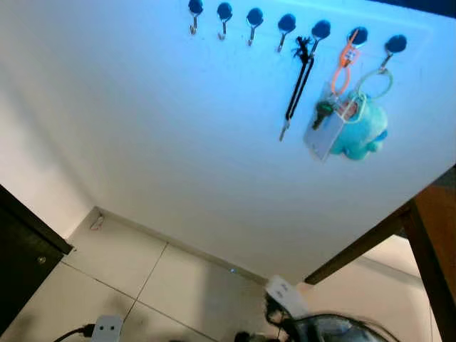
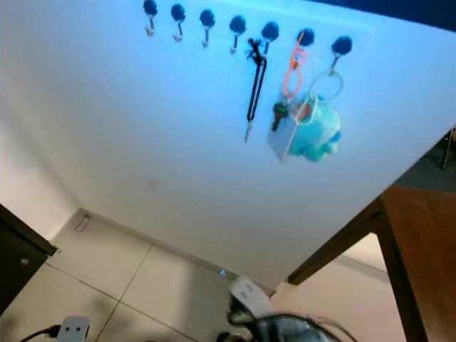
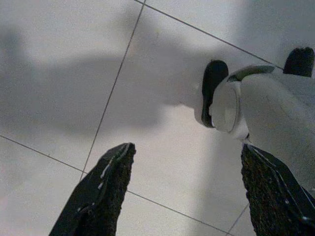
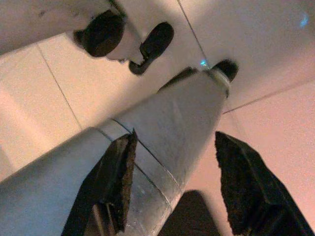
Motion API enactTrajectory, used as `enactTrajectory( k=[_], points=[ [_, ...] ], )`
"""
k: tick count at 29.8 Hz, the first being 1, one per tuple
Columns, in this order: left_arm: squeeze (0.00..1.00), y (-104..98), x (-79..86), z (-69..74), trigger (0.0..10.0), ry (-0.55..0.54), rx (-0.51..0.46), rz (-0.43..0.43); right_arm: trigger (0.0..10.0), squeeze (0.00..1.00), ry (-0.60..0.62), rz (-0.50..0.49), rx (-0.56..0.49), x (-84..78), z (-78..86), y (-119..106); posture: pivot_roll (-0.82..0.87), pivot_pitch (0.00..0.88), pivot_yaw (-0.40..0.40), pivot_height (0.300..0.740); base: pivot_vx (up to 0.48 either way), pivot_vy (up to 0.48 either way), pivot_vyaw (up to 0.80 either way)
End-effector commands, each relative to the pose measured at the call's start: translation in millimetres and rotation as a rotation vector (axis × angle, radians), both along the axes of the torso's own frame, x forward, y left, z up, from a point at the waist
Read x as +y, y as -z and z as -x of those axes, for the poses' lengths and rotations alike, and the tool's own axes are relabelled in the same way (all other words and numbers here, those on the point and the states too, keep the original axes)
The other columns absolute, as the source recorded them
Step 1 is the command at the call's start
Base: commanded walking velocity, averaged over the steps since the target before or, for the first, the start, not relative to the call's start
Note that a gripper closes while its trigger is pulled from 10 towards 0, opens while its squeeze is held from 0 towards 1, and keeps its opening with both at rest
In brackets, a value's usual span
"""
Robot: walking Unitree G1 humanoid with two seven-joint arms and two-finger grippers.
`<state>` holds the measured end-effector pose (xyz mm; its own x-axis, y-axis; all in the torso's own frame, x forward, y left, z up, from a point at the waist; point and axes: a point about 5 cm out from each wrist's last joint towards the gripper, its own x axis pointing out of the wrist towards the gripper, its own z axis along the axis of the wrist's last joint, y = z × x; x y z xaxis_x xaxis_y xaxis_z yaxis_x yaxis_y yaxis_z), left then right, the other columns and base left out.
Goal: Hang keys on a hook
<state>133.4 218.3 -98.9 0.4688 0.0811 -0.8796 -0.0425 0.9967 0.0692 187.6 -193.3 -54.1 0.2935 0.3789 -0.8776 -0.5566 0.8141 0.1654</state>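
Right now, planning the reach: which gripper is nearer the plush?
Right, probably. The plush hangs on the wall to the robot's right. Both grippers point at floor tiles below it: left gripper open, right gripper open, near the wall's foot.

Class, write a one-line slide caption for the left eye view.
Seven hooks on a white wall; a black lanyard, orange clip and teal plush hang from the rightmost three.

A white wall (image 1: 164, 142) stands above a floor of pale tiles (image 1: 128, 271). A dark cabinet (image 1: 21, 256) sits at one side. A brown wooden table (image 1: 427, 235) sits at the other. A white part of the robot's left arm is above the floor.
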Motion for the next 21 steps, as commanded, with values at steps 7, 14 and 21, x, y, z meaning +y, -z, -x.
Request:
enactTrajectory(
  k=[7, 14, 21],
  points=[
    [0.00, 5, -1.7, 14.8, 10.0, 0.024, 0.060, -0.007, 10.0, 0.00, 0.355, 0.140, 0.113, -31.6, 55.6, 37, -0.08, 0.108, 0.062, 0.740, -0.381, 0.000, 0.00],
    [0.00, 4, 0.5, 12.1, 10.0, 0.036, 0.055, -0.016, 10.0, 0.00, 0.678, 0.159, 0.077, -37.6, 77.4, 48, -0.07, 0.108, 0.072, 0.740, -0.386, 0.000, -0.11],
    [0.00, 3, 1.1, 8.2, 10.0, 0.036, 0.042, -0.021, 10.0, 0.00, 0.711, 0.146, 0.056, -33.1, 75.5, 49, -0.07, 0.109, 0.074, 0.740, -0.380, 0.000, -0.80]
  ],
)
